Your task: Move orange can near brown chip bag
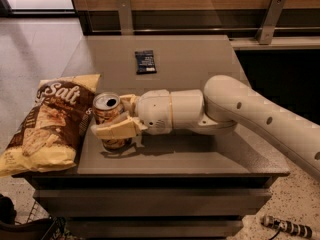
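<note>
1. Right now I am opening the claw around the orange can [106,104], just beside the brown chip bag [50,121].
2. I am planning a gentle, upright release on the surface [200,154], avoiding nudging the bag.

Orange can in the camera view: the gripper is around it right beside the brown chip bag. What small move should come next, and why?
Probably keep opening the gripper and let go. It is opening around the orange can, which stands upright, seemingly resting on the table, with its side nearly touching the brown chip bag. The can looks near enough already.
</note>
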`<state>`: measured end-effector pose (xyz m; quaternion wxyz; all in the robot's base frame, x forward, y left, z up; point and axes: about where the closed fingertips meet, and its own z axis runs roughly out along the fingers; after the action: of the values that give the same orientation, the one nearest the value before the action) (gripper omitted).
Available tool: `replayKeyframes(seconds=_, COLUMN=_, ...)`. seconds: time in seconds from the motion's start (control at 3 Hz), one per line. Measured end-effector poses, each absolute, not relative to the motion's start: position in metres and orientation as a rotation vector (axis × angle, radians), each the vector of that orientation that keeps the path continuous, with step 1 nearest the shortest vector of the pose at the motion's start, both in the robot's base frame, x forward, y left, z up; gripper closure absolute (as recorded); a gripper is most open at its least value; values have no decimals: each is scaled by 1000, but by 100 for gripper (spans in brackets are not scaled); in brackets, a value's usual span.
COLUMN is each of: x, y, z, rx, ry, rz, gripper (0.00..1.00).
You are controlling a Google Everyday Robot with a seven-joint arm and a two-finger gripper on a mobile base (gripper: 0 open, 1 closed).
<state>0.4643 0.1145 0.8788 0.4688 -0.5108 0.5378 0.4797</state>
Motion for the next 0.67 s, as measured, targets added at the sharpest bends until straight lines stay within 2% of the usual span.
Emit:
replayKeyframes(seconds=0.33, x=463, y=116, z=879, rx=-1256, ry=1316, rz=1178, gripper=28)
replayKeyframes(seconds=0.67, x=462, y=119, z=880, rx=-1262, ry=1313, rz=1181, gripper=0)
